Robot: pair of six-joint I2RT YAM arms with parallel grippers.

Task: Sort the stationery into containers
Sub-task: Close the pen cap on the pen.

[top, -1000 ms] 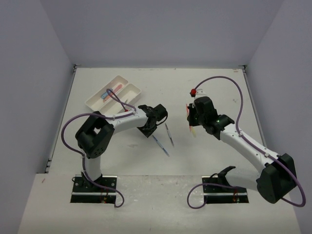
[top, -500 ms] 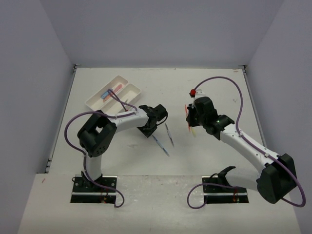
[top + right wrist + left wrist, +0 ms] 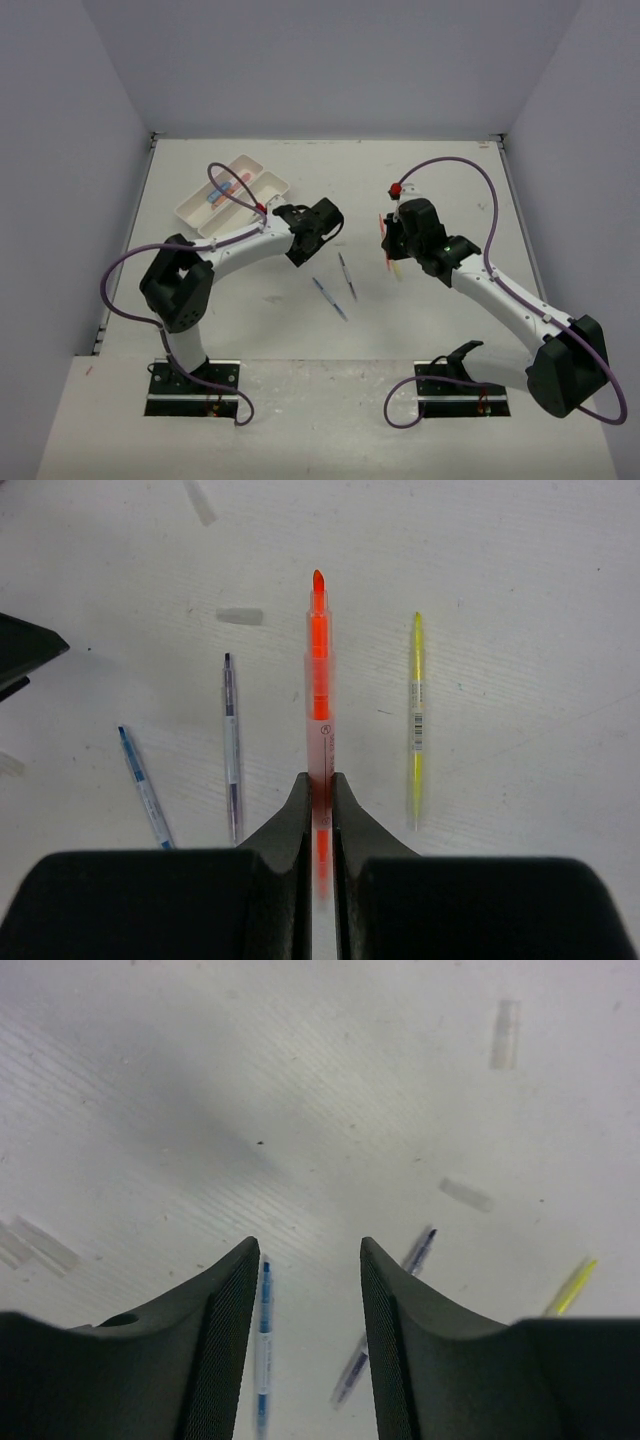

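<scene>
My right gripper (image 3: 320, 780) is shut on an orange marker (image 3: 318, 670) and holds it above the table; it also shows in the top view (image 3: 388, 240). A yellow marker (image 3: 416, 720) lies just right of it. My left gripper (image 3: 305, 1260) is open and empty above two thin pens, a blue one (image 3: 262, 1330) and a purple one (image 3: 418, 1250). In the top view the left gripper (image 3: 318, 222) hangs just behind those pens (image 3: 330, 298). A white tray with two compartments side by side stands at the far left; the left one holds blue and pink items (image 3: 218, 192).
Bits of clear tape (image 3: 505, 1035) are stuck on the table. The purple cables (image 3: 470, 175) loop over both arms. White walls close in the table on three sides.
My left gripper has lifted and moved back from the pens, towards the far side. The right gripper with the orange marker has stayed still.
</scene>
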